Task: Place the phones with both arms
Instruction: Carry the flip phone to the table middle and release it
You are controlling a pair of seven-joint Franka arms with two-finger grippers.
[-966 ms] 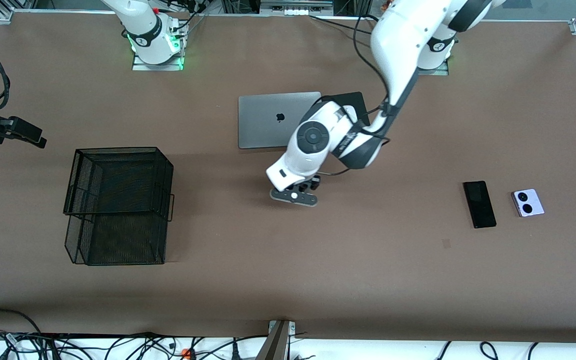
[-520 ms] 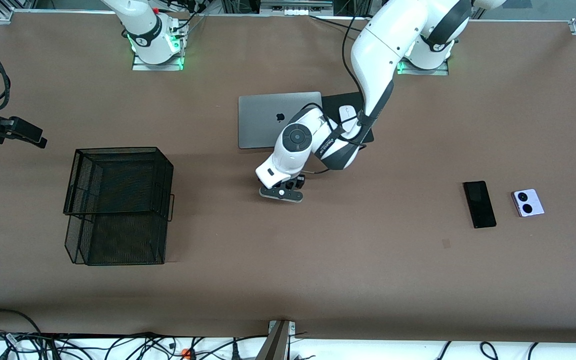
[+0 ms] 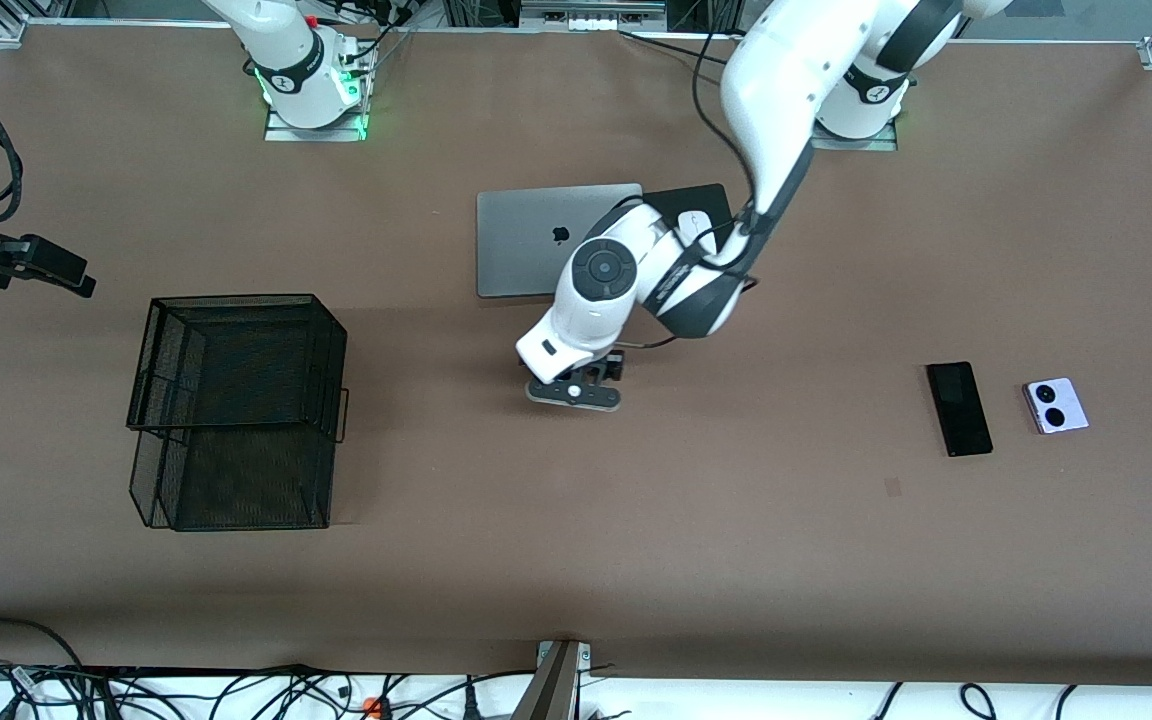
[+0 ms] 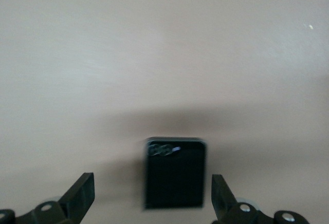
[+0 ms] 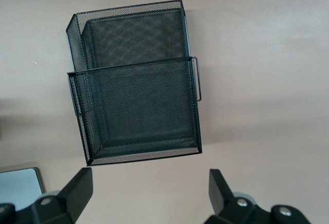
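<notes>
Left gripper [image 3: 576,392]: hanging over the mid-table, at about 6 o'clock from the silver laptop [image 3: 536,238]. In the left wrist view the fingers [image 4: 81,197] are standing spread wide with nothing between them touching; released.

Black flip phone [image 4: 175,173]: lying flat on the brown table [image 3: 736,520] directly under the left gripper, in the gap between the two fingers, closer to the right-hand one, and clear of both. It is hidden by the gripper in the front view.

Slab phone [image 3: 959,408]: lying flat toward the left arm's end of the table, at about 3 o'clock from the left gripper, well apart from it.

Lavender flip phone [image 3: 1055,405]: lying just beside the slab phone, at its 3 o'clock, not touching it.

Right gripper [image 3: 36,262]: waiting at the right arm's end of the table, at about 10 o'clock from the mesh basket [image 3: 236,410]; fingers spread, holding nothing.

Handling, judged: the flip phone is looking rigid, compact and light, with smooth casing that is likely slippery and a hinge and glass that are likely fragile. It is sitting low, so the fingers would be needing to reach table level.

Grasp point, judged: across the two long side edges, mid-length, with moderate force.

Risk, judged: a phone sliding out of a shallow pinch.
</notes>
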